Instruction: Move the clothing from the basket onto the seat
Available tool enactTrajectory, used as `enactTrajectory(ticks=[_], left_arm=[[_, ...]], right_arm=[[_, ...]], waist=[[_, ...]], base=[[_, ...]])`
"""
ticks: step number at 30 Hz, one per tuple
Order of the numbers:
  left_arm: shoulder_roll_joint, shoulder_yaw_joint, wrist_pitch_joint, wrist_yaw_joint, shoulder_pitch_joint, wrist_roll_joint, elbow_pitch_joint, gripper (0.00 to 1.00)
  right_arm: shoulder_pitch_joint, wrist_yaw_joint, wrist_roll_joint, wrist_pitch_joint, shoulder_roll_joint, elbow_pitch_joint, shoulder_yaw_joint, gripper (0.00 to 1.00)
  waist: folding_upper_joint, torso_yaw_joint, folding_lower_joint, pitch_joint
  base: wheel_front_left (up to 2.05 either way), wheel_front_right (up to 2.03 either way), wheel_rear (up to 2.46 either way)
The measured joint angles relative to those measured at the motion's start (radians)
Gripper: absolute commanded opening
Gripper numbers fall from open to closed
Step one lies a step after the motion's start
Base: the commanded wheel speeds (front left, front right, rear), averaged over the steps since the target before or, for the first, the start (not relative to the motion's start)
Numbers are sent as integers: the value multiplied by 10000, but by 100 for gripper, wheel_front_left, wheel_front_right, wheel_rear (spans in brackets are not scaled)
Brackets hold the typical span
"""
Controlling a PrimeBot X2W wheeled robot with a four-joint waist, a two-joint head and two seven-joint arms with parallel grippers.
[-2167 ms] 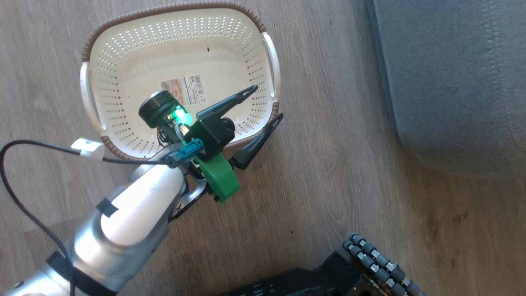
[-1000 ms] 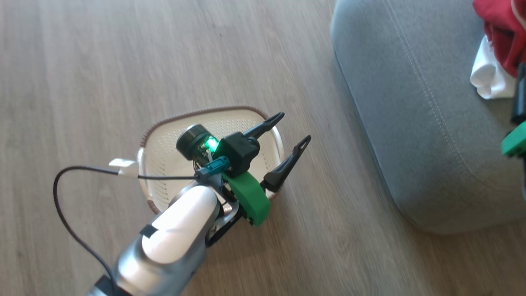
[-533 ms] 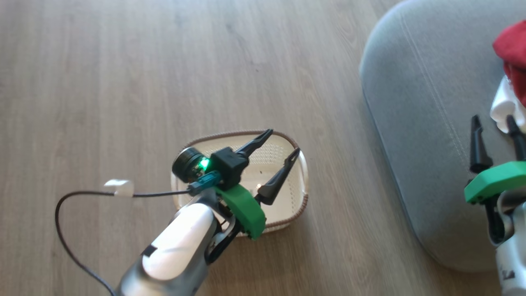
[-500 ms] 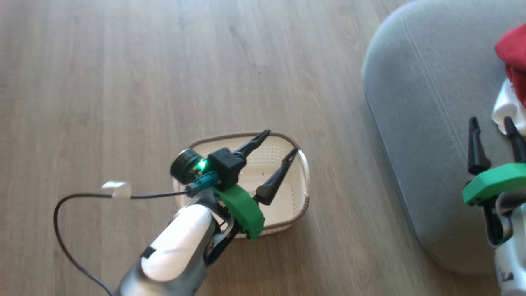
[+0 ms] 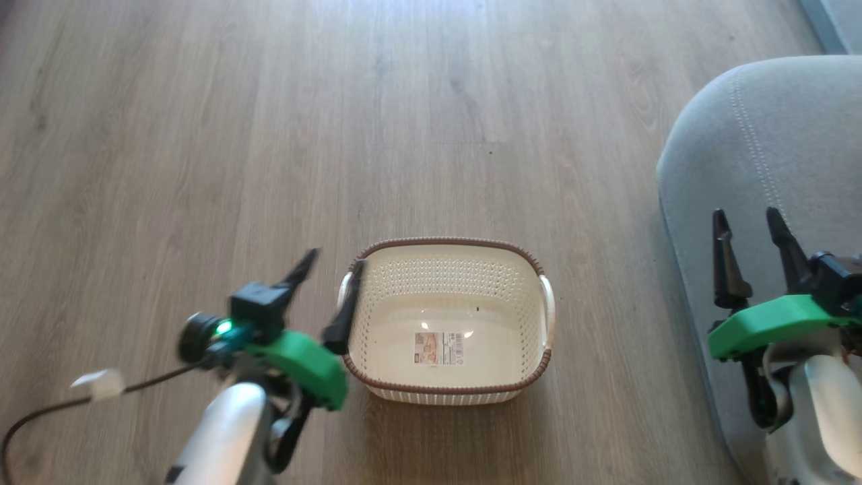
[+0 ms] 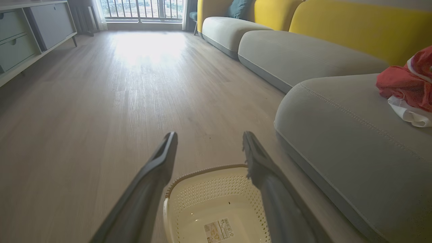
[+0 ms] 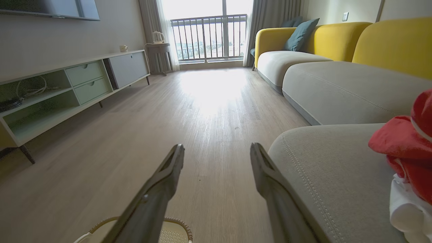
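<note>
The left gripper [image 5: 335, 260] stood with both fingers spread wide and nothing between them. It hung over the wooden floor [image 5: 269, 135] at the left end of the basket [image 5: 448, 240]. In the head view its inner finger crossed the basket's left handle [image 5: 345, 291]; contact there could not be confirmed. The left wrist view placed both fingertips above the basket's far rim. The right gripper [image 5: 746, 214] was likewise spread wide and held nothing. It was positioned over the near front edge of the seat [image 5: 774, 135], fingers pointing away from the robot. The basket sat upright on the floor, well apart from the seat, with a label sticker [image 5: 439, 348] showing on its floor. The clothing [image 6: 406, 81], a red bundle with white fabric at its lower edge, lay on top of the seat. In the right wrist view it lay just right of that gripper's fingers and did not touch them. The seat's rounded corner and its stitched seam [image 7: 303, 168] faced the basket, with bare floor between them. Open floor ran ahead to a balcony window [image 7: 209, 37], bounded by a low cabinet [image 7: 81, 81] on the left and further grey cushions [image 7: 337, 87] with yellow backs on the right.
</note>
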Motion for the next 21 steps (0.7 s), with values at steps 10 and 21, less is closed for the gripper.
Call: enactTrajectory(ticks=[10,21], left_arm=[[6,2541,0,437,1041,581,-646,100],[-272,3777,0,232,1549,1141,-955,100]], right_arm=[[557,0,8,0,512,-445,500,100],[847,0,13,0,625,-522,1047,100]], waist=[[0,245,0,40],[0,246,0,-168]], base=[[0,0,0],[0,0,0]])
